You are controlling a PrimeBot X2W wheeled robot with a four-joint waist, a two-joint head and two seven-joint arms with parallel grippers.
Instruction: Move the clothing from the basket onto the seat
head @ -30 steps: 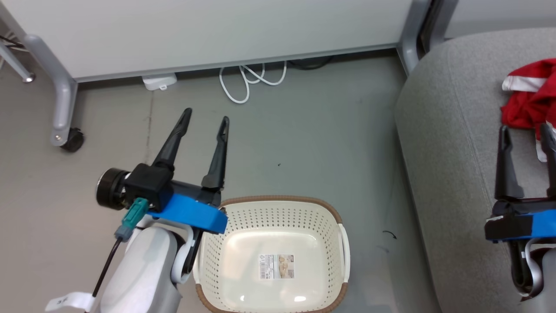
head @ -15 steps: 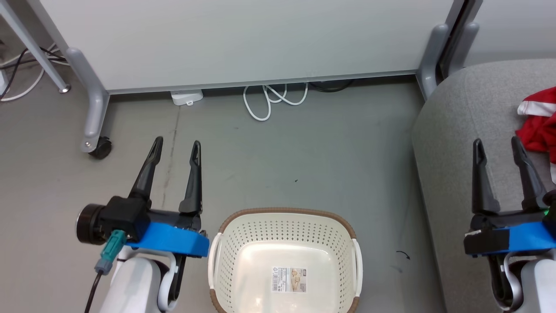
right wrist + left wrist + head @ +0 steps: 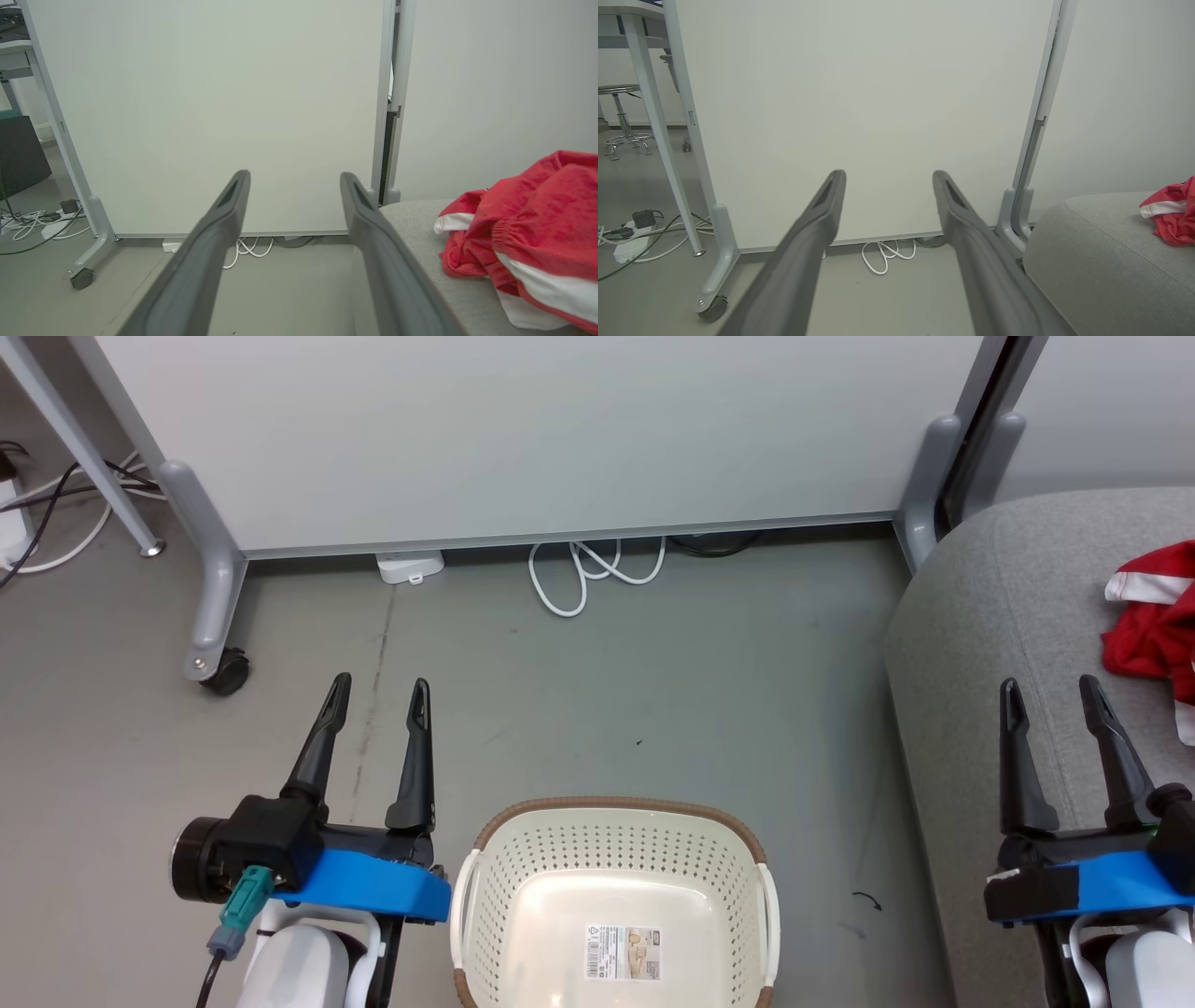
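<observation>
Since a second ago your head view has swung, the right tool [image 3: 1048, 689] has drawn back clear of the clothing [image 3: 1153, 635], and the left tool [image 3: 380, 686] has come off the side of the basket [image 3: 616, 803]. The seat [image 3: 990, 644] carries the red heap near the view's right edge. The basket stands on the floor [image 3: 700, 691] with only its label sticker [image 3: 623, 952] inside. Both tools stand spread, holding nothing. You seem to be at the close, so next you likely need only park the arms.
</observation>
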